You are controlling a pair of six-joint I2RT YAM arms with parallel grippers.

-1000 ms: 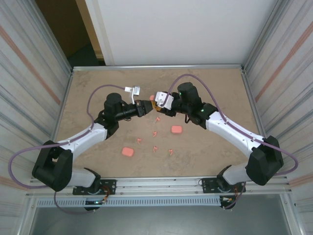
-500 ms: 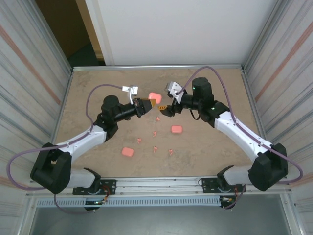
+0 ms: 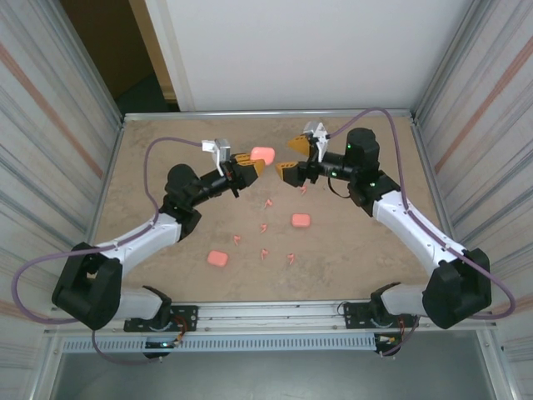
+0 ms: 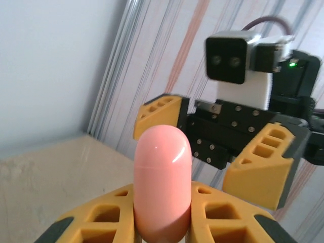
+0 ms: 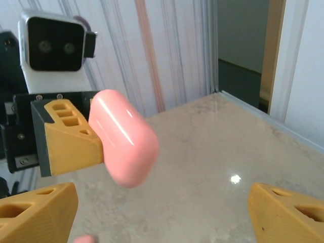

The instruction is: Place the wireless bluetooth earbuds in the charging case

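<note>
Left gripper [image 3: 248, 164] is clamping the glossy, likely slippery charging case [image 4: 162, 182] by its lower sides; right gripper [image 3: 292, 157] is gaping, empty.

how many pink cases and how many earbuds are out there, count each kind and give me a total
pink cases: 3
earbuds: 6
total: 9
</note>
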